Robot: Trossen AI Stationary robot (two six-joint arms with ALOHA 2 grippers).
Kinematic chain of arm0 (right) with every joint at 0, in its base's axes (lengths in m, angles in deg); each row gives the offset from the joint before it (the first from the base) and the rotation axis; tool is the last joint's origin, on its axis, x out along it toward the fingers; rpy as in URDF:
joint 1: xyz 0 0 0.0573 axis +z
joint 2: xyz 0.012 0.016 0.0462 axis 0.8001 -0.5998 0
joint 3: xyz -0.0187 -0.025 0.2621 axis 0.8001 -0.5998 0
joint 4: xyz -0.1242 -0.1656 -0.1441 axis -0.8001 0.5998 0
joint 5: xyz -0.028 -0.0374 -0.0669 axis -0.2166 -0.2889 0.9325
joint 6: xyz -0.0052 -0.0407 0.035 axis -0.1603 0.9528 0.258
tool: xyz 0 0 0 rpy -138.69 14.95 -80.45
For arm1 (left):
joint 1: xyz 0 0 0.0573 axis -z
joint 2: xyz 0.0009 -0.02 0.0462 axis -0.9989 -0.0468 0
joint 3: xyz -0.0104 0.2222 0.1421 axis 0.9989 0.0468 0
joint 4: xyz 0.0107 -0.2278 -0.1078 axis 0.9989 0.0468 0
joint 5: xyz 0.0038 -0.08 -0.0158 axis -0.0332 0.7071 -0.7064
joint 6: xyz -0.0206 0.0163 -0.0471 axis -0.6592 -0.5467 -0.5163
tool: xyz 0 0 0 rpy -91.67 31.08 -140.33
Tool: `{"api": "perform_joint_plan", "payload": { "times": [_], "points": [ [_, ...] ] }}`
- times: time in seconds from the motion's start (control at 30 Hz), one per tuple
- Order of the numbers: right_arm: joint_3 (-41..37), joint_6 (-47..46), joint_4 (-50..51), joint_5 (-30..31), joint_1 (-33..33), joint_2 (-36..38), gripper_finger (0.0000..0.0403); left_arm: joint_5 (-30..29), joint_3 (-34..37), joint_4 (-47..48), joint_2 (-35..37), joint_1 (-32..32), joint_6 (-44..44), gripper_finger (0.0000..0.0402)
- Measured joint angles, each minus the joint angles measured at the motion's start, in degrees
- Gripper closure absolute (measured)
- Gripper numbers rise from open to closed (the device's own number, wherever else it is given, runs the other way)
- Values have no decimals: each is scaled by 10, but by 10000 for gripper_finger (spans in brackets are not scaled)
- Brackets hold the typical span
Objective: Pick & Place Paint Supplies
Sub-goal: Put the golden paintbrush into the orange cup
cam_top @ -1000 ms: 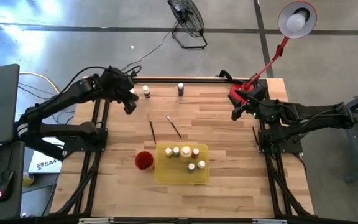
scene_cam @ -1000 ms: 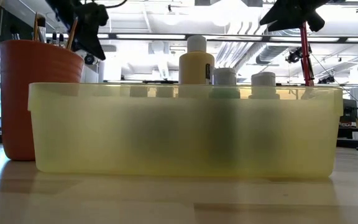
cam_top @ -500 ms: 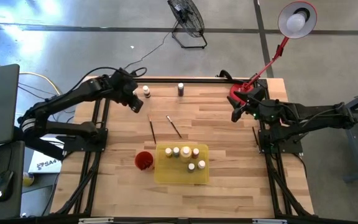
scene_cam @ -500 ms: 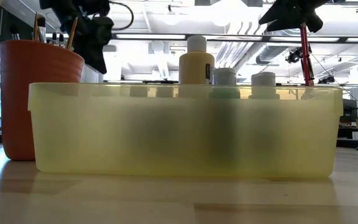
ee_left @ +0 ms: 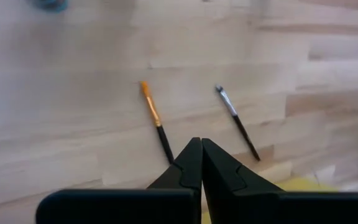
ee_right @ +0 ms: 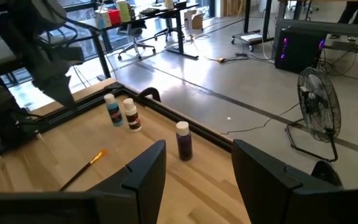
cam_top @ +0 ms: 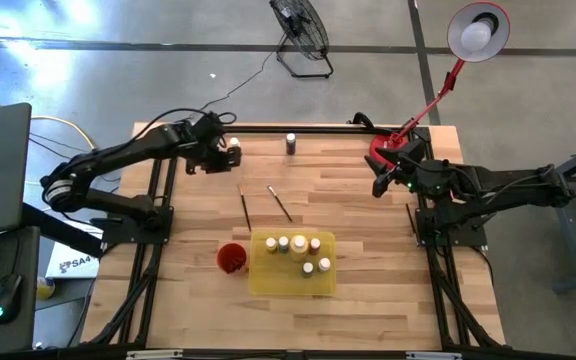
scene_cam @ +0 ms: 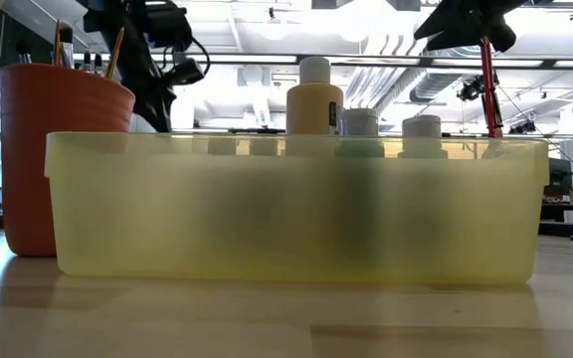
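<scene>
Left gripper [cam_top: 230,152] closed, empty, beside two small bottles [cam_top: 235,146] at surface's [cam_top: 368,250] far edge; right gripper [cam_top: 376,187] part open, empty, waiting at right side.

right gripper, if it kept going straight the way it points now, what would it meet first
Possibly the dark paint bottle, which stands between the open right gripper's fingers in the right wrist view, near the table's far edge. Depth is unclear, so it might just as well pass above the bottle; the views don't settle which.
</scene>
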Motion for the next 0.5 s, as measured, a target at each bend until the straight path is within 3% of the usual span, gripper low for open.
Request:
{"api": "perform_joint_plan", "payload": {
  "times": [0.27,0.5],
  "points": [
    [0,0,55,-13,0,0,229,0,0,-6,-32,0,-11,391],
    [0,0,66,-13,0,0,229,-30,0,-17,-62,0,-11,314]
  ]
}}
